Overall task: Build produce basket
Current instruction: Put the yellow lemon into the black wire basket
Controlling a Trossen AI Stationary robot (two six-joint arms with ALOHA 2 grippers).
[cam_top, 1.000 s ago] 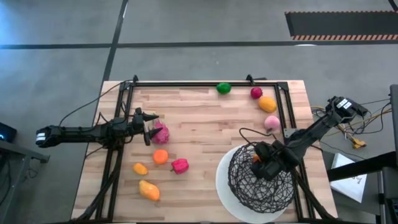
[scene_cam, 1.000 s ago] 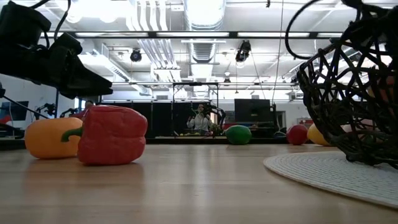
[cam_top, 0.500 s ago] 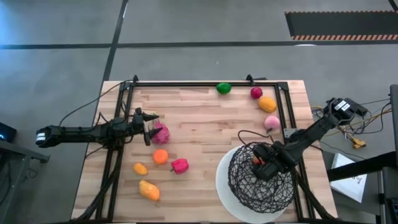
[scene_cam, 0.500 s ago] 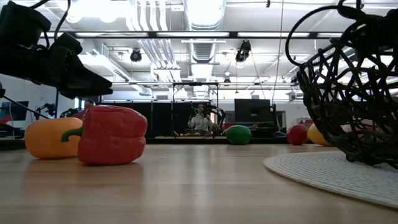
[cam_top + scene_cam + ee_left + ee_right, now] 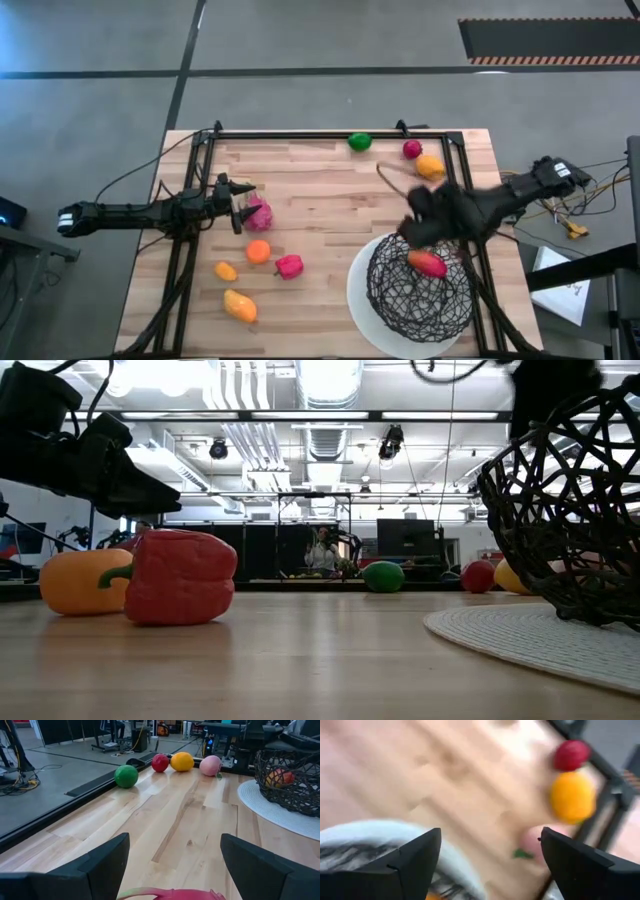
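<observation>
The black wire basket stands on its white round base at the table's near right, and one red-orange fruit lies in it. My right gripper hangs open and empty just past the basket's far rim, blurred; its wrist view looks down on red, orange and pink fruit. My left gripper is open at the table's left, with a magenta fruit at its fingertips. Green, red and orange fruit lie by the far rail. My left gripper comes level from the table's left, its fingers spread on either side of the magenta fruit, which rests on the table. Only the fruit's top edge shows in the wrist view, so I cannot tell whether the fingers touch it.
More produce lies near left of the basket: an orange ball, a magenta pepper, a small orange piece and a yellow-orange one. Black frame rails border the table. Bare wood lies in the middle.
My right gripper has risen out of the basket and swung toward the table's far edge, moving fast. The red-orange fruit that was by its fingers now lies free inside the basket. The left arm has kept still.
</observation>
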